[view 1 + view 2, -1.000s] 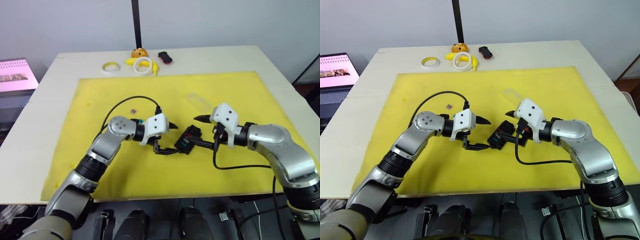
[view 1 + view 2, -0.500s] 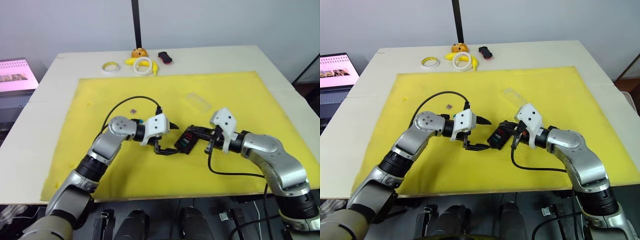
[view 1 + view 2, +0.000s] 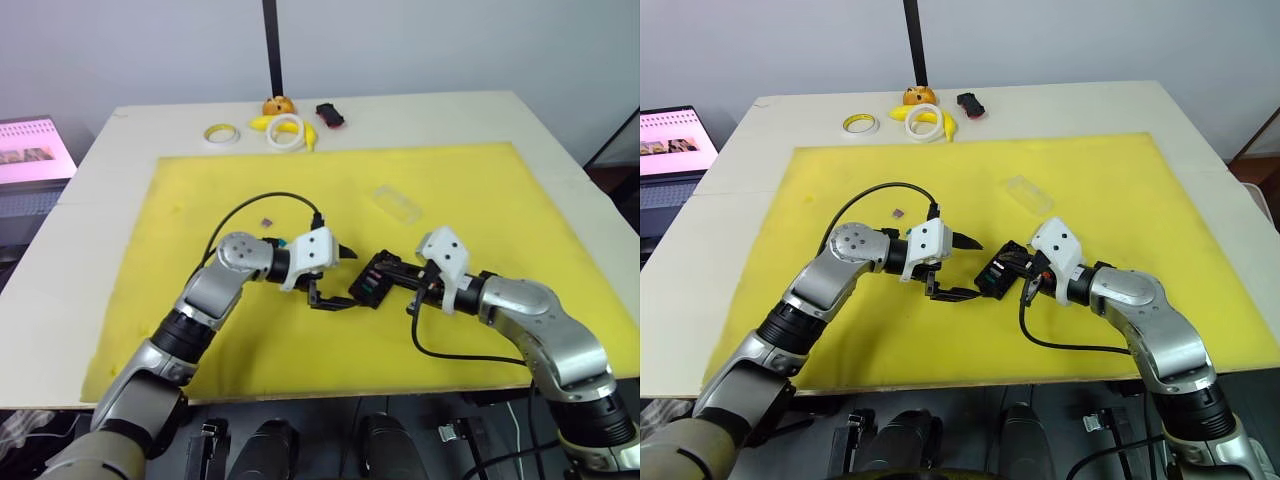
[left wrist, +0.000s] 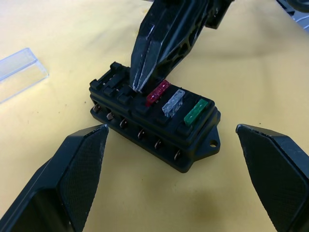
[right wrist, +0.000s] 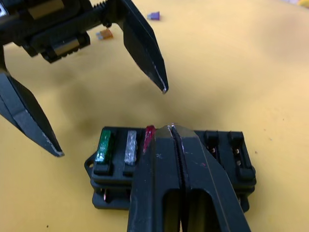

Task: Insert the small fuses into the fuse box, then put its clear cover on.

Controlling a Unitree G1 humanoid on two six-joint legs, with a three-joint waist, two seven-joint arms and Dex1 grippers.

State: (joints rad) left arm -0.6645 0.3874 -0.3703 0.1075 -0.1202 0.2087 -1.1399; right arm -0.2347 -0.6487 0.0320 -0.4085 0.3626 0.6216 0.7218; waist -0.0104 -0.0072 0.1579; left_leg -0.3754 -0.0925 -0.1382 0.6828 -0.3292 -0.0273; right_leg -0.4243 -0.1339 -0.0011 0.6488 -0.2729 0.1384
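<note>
1. Fuse box (image 4: 153,122): black block on the yellow mat (image 3: 200,330), between both grippers; green (image 4: 195,112), grey (image 4: 173,102) and red (image 4: 157,92) fuses seated in 1 row.
2. Right gripper (image 4: 138,86): fingers pressed together, tip touching the box top just beside the red fuse; whether a fuse sits between them cannot be told.
3. Left gripper (image 5: 111,121): fingers spread wide, flanking the box, gripping nothing.
4. Loose fuses: purple (image 5: 153,16) and orange (image 5: 104,34), lying beyond the box near the left gripper.
5. Clear cover (image 3: 397,202): on the mat, behind the box, apart from it.
6. Advice: press straight down over the slot; bracing the box should stop it sliding or tipping.
</note>
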